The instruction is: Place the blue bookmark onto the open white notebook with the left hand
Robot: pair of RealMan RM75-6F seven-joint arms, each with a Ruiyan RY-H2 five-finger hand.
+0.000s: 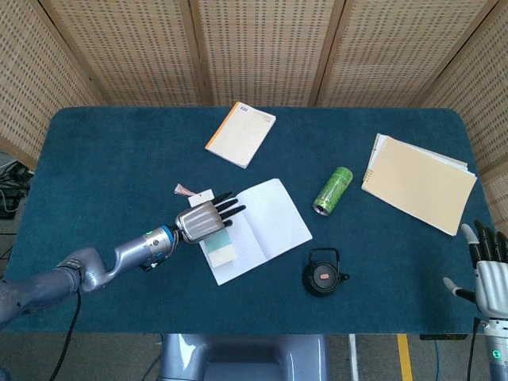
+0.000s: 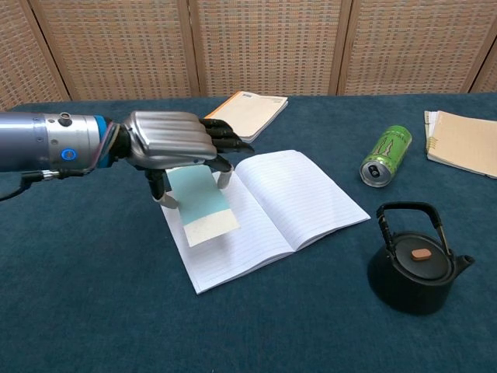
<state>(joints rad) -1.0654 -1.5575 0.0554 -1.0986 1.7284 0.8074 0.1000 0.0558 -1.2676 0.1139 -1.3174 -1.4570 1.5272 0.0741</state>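
A: The table (image 1: 95, 151) with the dark blue cloth is wide, and the left hand (image 2: 167, 140) has free room all around the open white notebook (image 2: 287, 194). The notebook's near edge lies well back from the table edge.

B: And the neighbours? The black kettle (image 2: 413, 268) and the green can (image 2: 386, 155) are to the right of the notebook, apart from it. The closed notebook (image 1: 240, 133) is behind, and the beige pad (image 1: 419, 183) is far right. None of them is in the way.

A: The right hand (image 1: 489, 274) hangs at the table's right corner, fingers spread, holding nothing.

B: The blue bookmark (image 2: 202, 203) is a thin light card, probably a little stiff but easy to bend, and slippery on paper. The left hand pinches its side edges near the middle under extended fingers; the lower end slopes down over the notebook's left page.

A: In the head view its tassel (image 1: 186, 190) sticks out behind the hand. Whether the lower end touches the page cannot be told.
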